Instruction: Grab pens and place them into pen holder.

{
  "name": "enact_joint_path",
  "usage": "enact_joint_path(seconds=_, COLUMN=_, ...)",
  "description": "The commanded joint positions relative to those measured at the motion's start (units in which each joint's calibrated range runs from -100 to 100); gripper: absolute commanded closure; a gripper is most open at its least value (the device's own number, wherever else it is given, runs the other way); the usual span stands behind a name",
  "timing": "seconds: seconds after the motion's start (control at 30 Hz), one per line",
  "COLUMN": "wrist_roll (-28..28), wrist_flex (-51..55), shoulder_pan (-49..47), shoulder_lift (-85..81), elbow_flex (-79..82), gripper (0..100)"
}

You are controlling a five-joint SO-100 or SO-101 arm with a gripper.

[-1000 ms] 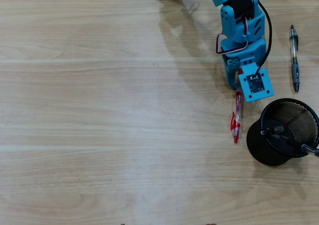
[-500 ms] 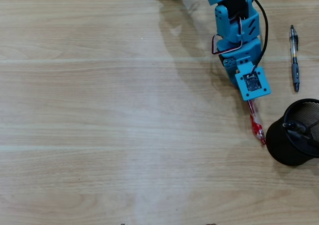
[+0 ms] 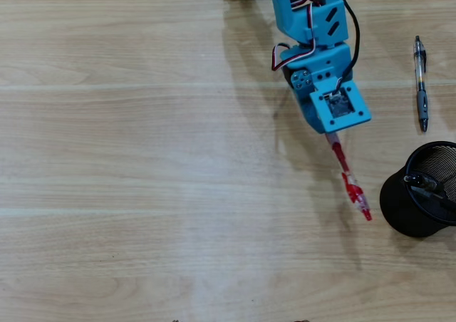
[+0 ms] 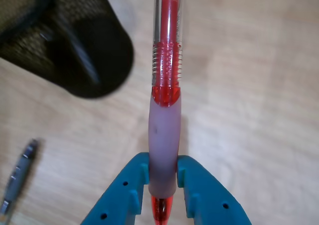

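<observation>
Since the earlier frames the arm (image 3: 313,44) is swinging left in the overhead view and taking the red pen (image 3: 348,182) with it, so the pen tip is now pointing down-right toward the pen holder (image 3: 417,211) instead of sitting beside it. The holder itself got shoved right a second ago and is now staying put, half off the right edge of that view.

The gripper (image 4: 163,182) is pinching the red pen by its pale rubber sleeve; in the wrist view the two blue fingers (image 4: 127,190) are pressing on either side of it, with the clear barrel and red insides sticking straight out past them. The pen's far end is sitting just left of the holder in the overhead view, close but not touching.

Plenty of bare wooden table (image 3: 142,194) is lying open to the left and below. The clear pen with the grey grip (image 3: 421,84) is lying on the table above the holder, well right of the arm.

Inside the holder, a dark pen (image 3: 427,190) is leaning against the rim; hard to tell how many are in there.
</observation>
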Motion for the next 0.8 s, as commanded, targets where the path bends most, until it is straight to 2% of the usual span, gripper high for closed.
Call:
enact_joint_path(seconds=0.0, wrist_roll=0.45, wrist_flex=-10.76, shoulder_pan=-1.18, shoulder_lift=-4.10, elbow_flex=-8.19, gripper=98)
enact_joint_path(seconds=0.13, wrist_roll=-0.17, wrist_flex=-31.65, shoulder_pan=-4.40, shoulder_lift=-0.55, elbow_flex=-10.18, gripper=98)
enact_joint_path(seconds=0.23, wrist_roll=-4.36, wrist_flex=-49.27, shoulder_pan=-6.74, shoulder_lift=5.54, elbow_flex=-12.18, gripper=98)
enact_joint_path(seconds=0.33, wrist_roll=-8.64, wrist_flex=-60.87, shoulder_pan=-8.60, shoulder_lift=13.48, elbow_flex=-15.53, gripper=98)
enact_joint_path(seconds=0.5, wrist_roll=-12.93, wrist_flex=-65.51, shoulder_pan=-10.69, shoulder_lift=25.15, elbow_flex=-21.41, gripper=98)
enact_joint_path(seconds=0.77, wrist_roll=-13.30, wrist_flex=-65.68, shoulder_pan=-11.74, shoulder_lift=35.63, elbow_flex=-25.94, gripper=98)
